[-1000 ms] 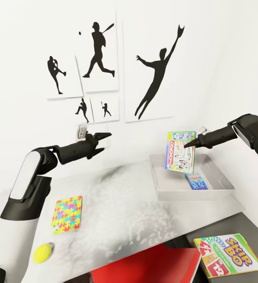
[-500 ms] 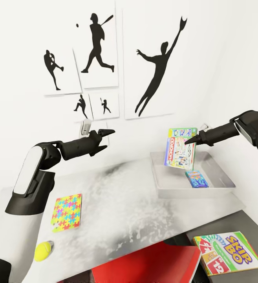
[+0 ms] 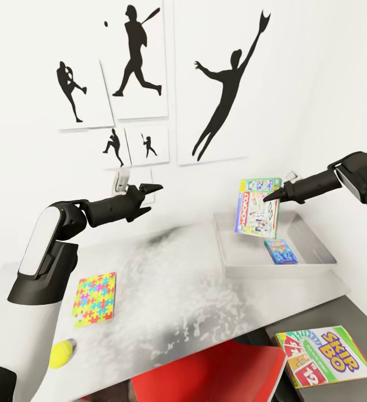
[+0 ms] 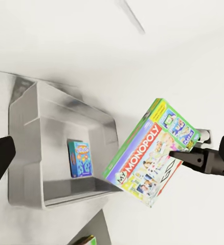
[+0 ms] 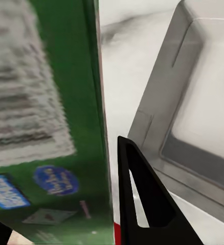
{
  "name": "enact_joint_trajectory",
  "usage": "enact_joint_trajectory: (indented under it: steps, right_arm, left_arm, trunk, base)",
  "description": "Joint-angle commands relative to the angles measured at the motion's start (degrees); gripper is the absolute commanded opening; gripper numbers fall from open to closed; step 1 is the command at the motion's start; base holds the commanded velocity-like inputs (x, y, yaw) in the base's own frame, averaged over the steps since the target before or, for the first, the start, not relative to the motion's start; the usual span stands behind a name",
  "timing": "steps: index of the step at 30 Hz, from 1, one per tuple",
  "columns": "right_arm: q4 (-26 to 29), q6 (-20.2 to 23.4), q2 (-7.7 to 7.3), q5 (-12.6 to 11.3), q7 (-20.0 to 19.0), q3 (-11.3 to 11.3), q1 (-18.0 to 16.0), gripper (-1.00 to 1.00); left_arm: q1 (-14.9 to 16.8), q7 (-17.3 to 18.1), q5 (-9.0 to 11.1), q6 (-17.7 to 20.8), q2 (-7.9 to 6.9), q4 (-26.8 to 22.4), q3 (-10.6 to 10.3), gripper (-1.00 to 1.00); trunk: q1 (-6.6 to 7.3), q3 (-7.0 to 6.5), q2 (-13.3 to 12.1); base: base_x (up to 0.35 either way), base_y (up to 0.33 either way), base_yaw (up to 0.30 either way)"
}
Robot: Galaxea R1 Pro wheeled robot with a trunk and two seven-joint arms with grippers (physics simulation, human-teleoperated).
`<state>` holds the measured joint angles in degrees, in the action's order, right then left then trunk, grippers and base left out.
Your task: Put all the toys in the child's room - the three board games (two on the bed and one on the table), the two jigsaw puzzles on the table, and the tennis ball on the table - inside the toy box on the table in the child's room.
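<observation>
Holding the Monopoly box (image 3: 257, 209) up over the toy box (image 3: 311, 262), your right gripper (image 3: 272, 197) had its fingers pinched on the box's right edge, right of centre in the head view. The box hung upright and a bit tilted, clear of the tray, not touching it as far as I could tell. In the right wrist view one dark finger (image 5: 142, 199) sat against the green edge of the box (image 5: 45, 117), so that grip looked solid.

Your left gripper (image 3: 149, 191) was empty, hovering mid-left over the table (image 3: 172, 290) with its fingers wide open.

Progress-wise, I'd call it early:
- Blue game (image 3: 280, 251) was already lying in the tray, so one down.
- Monopoly was one drop away.
- Skip-Bo (image 3: 323, 355) sat at lower right, on a darker, lower surface beside the table, not in the tray.
- One puzzle (image 3: 95, 298) lay flat on the table at lower left. I only spotted one.
- Ball (image 3: 62, 354) sat near the table's front edge, lower left corner.

So most of it was left for you.
</observation>
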<state>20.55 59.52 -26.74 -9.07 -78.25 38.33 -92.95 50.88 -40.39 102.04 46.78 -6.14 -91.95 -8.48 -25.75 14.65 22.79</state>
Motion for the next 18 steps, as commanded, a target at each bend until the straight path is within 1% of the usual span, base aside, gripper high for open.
enact_joint_trajectory:
  steps: [1,7,11,14,15,17,18]
  right_arm:
    - [0.03,0.48,-0.06,-0.59,0.02,0.47,-0.10,-1.00]
    - [0.16,0.48,0.05,-0.46,0.03,1.94,-0.33,-1.00]
    - [0.25,0.48,0.12,-0.41,0.05,2.54,-0.55,-1.00]
    - [0.39,0.48,0.43,-0.33,0.08,3.71,-0.80,-1.00]
    - [0.39,0.48,0.43,-0.33,0.08,3.71,-0.80,-1.00]
    - [0.47,0.48,0.71,-0.30,0.09,5.01,-0.92,-1.00]
    - [0.47,0.48,0.71,-0.30,0.09,5.01,-0.92,-1.00]
  left_arm:
    - [0.07,-0.60,0.60,-0.09,-0.03,-0.05,-0.04,1.00]
    - [0.20,-1.05,0.61,-0.11,-0.01,0.01,-0.09,1.00]
    - [0.25,-1.13,0.63,-0.11,-0.01,0.04,-0.13,1.00]
    - [0.41,-1.20,0.70,-0.11,0.03,0.10,-0.18,1.00]
    - [0.41,-1.20,0.70,-0.11,0.03,0.10,-0.18,1.00]
    - [0.52,-1.23,0.76,-0.11,0.03,0.13,-0.21,1.00]
    - [0.52,-1.23,0.76,-0.11,0.03,0.13,-0.21,1.00]
  trunk:
    - [-0.03,0.21,0.13]
    - [-0.03,0.77,0.13]
    - [-0.03,1.14,0.13]
    - [-0.03,1.42,0.13]
    - [-0.03,1.51,0.13]
    - [-0.03,1.70,0.13]
    - [-0.03,1.79,0.13]
  base:
    - [0.000,0.000,0.000]
    - [0.000,0.000,0.000]
    - [0.000,0.000,0.000]
    - [0.000,0.000,0.000]
    - [0.000,0.000,0.000]
    - [0.000,0.000,0.000]
    - [0.000,0.000,0.000]
